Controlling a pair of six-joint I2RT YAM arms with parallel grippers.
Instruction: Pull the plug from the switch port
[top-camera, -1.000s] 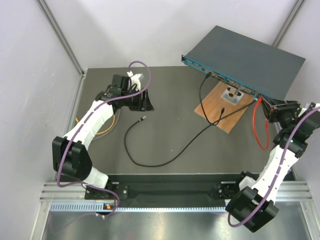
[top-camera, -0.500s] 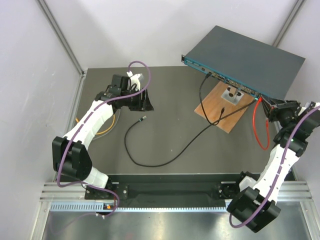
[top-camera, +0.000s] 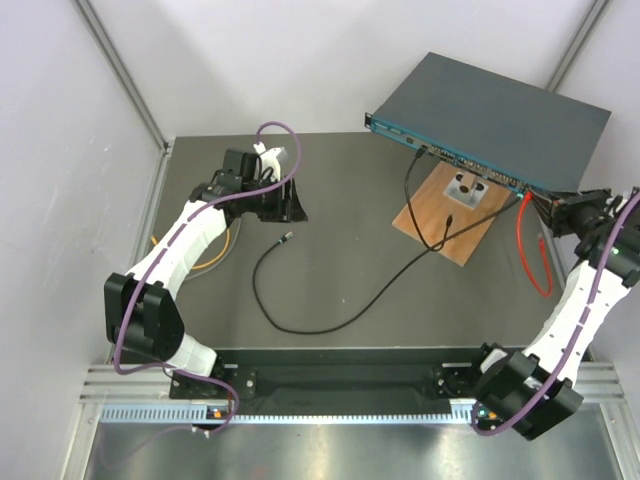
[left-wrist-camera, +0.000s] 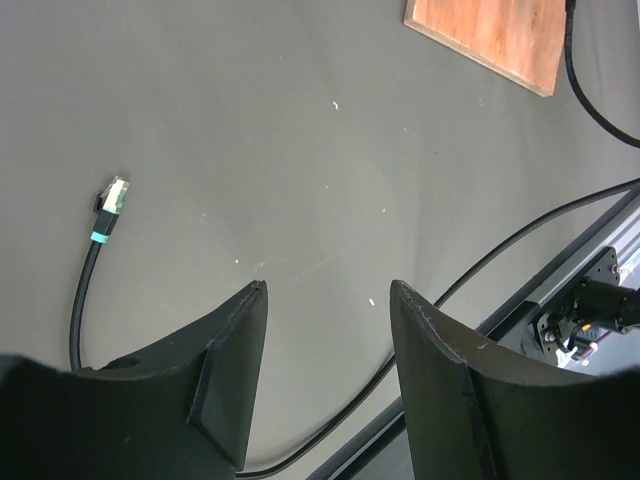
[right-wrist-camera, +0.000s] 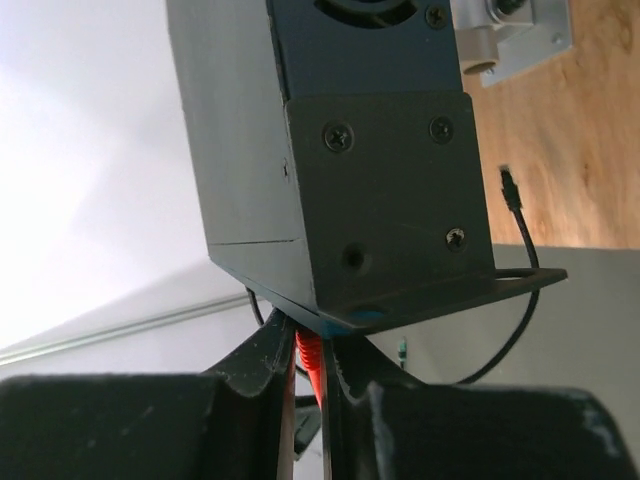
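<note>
Low in the top view, a black cable (top-camera: 330, 315) loops over the dark desk (top-camera: 350, 170). At middle left, the left arm's fingers (left-wrist-camera: 240, 340) stand spread, holding nothing. At far right, the right arm's fingers (right-wrist-camera: 265, 360) are clenched on the red plug (right-wrist-camera: 309, 355) under a corner of the switch (top-camera: 490, 115). The switch lies upper right, beyond a wooden board (top-camera: 445, 215).

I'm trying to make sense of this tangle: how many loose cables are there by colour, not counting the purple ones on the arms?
Black: 2, the long black cable and the short black cable
Red: 1, the red cable
Orange: 1, the orange cable, partly hidden under the left arm
Grey: 1, the grey cable beside the orange one
Total: 5
</note>
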